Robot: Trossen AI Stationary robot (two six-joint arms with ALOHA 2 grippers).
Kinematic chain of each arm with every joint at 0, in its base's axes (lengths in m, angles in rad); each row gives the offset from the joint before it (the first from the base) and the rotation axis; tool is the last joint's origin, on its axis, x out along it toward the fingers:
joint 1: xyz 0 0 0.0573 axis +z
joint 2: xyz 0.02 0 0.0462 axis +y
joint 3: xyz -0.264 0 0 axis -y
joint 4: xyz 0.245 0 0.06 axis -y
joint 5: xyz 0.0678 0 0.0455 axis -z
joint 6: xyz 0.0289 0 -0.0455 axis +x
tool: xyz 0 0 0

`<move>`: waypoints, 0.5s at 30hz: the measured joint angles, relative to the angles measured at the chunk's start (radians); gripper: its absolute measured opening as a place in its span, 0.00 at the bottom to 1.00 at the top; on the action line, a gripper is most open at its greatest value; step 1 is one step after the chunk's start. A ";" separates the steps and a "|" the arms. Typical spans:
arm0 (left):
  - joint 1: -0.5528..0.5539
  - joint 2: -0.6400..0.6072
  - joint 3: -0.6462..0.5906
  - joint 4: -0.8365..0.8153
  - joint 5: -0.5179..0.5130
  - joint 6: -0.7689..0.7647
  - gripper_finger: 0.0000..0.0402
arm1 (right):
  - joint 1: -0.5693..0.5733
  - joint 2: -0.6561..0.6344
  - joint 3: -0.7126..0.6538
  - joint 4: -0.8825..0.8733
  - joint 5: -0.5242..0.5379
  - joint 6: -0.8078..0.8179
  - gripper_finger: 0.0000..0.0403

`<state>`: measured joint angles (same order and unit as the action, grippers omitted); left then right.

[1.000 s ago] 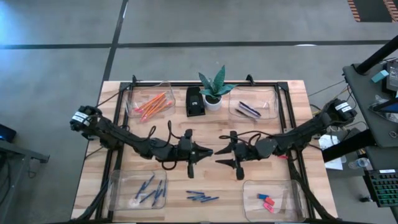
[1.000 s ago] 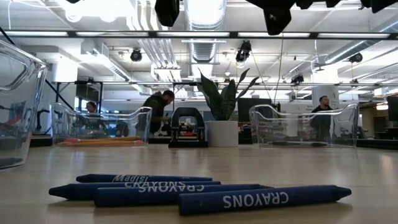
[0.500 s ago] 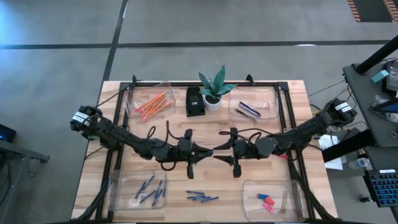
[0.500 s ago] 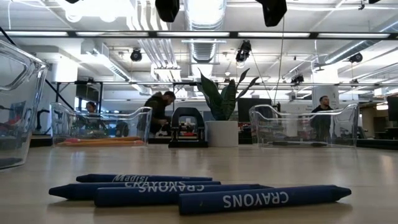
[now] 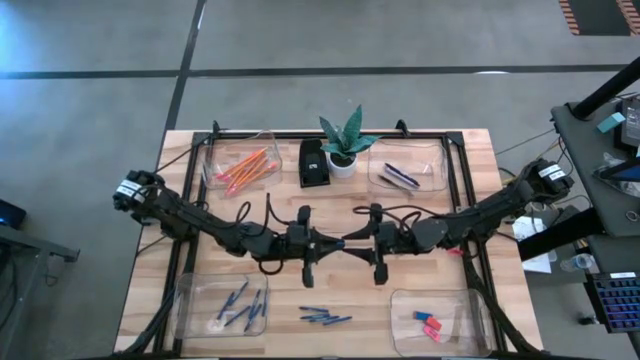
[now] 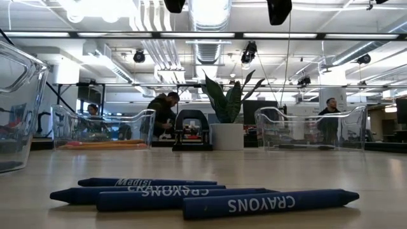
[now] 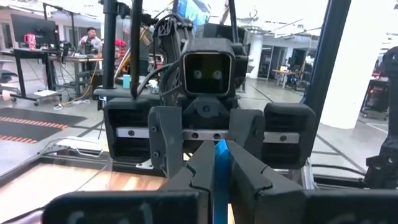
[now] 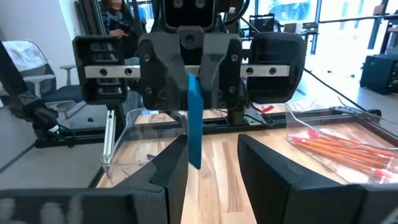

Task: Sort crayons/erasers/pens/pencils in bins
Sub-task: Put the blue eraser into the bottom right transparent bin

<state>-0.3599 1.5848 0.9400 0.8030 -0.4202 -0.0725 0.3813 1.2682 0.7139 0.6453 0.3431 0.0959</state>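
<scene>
High above the table's middle, my left gripper [image 5: 335, 243] is shut on a flat blue eraser [image 8: 194, 121]. My right gripper [image 5: 351, 243] faces it tip to tip. It is open, with one finger [image 8: 168, 180] on each side of the eraser's lower end; whether either finger touches it I cannot tell. Several blue crayons [image 5: 325, 318] lie on the table near the front edge, also in the low view [image 6: 203, 194]. Four clear bins stand at the corners: pencils [image 5: 243, 166], pens [image 5: 402, 176], blue sticks [image 5: 238, 303], erasers [image 5: 427, 322]. My left gripper pinches the eraser's upper end [image 8: 193, 79] between its two fingers, across its thin sides. The fingers [image 7: 198, 175] come level from the table's left. The eraser stands upright, most of it hanging below the fingers, lifted clear of the table.
A small black box [image 5: 313, 162] and a potted plant [image 5: 343, 150] stand at the far middle between the two far bins. A black frame [image 5: 455, 190] runs along the table's sides. Bare wood lies under the two grippers.
My right gripper has edged toward the table's left, up to my left gripper. Its open fingers now stand around the eraser, where a gap showed between the two grippers a second ago. The eraser has stayed in my left gripper.
</scene>
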 joint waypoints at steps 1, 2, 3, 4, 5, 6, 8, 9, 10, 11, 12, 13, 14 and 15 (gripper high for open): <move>0.000 0.000 0.000 0.000 0.000 0.006 0.02 | 0.000 0.000 0.001 0.000 0.000 0.000 0.33; 0.000 0.000 0.001 0.000 0.000 0.008 0.02 | 0.000 0.000 0.003 0.000 0.000 -0.001 0.33; 0.000 0.000 0.004 0.001 0.000 0.008 0.02 | 0.000 0.000 0.006 0.000 0.000 -0.001 0.33; 0.000 0.000 0.006 0.001 -0.002 0.010 0.02 | 0.000 0.000 0.009 -0.001 0.000 -0.002 0.33; 0.002 0.000 0.008 0.001 -0.008 0.012 0.02 | 0.000 0.000 0.013 -0.003 0.000 -0.002 0.33; 0.003 0.000 0.010 0.000 -0.009 0.017 0.02 | 0.000 0.001 0.018 -0.003 -0.001 -0.003 0.33; 0.004 0.000 0.015 0.001 -0.010 0.028 0.02 | 0.000 0.013 0.029 0.000 -0.001 -0.013 0.33; 0.005 0.000 0.016 0.001 -0.011 0.028 0.02 | 0.000 0.020 0.034 -0.003 -0.002 -0.018 0.33; 0.005 0.000 0.018 0.001 -0.011 0.028 0.02 | 0.000 0.031 0.041 -0.003 -0.002 -0.019 0.33; 0.005 0.000 0.018 0.001 -0.011 0.028 0.02 | 0.000 0.044 0.049 -0.004 -0.002 -0.024 0.33; 0.005 0.000 0.018 0.000 -0.011 0.028 0.02 | 0.000 0.056 0.057 -0.003 -0.002 -0.029 0.32; 0.005 0.000 0.018 0.000 -0.012 0.028 0.02 | -0.001 0.069 0.065 -0.003 -0.002 -0.034 0.32; 0.005 0.000 0.018 0.000 -0.012 0.028 0.02 | -0.002 0.080 0.073 -0.006 -0.002 -0.039 0.30; 0.005 0.000 0.018 0.001 -0.012 0.028 0.02 | -0.002 0.093 0.081 -0.006 -0.002 -0.045 0.29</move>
<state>-0.3550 1.5852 0.9585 0.8038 -0.4320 -0.0444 0.3794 1.3615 0.7954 0.6390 0.3415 0.0508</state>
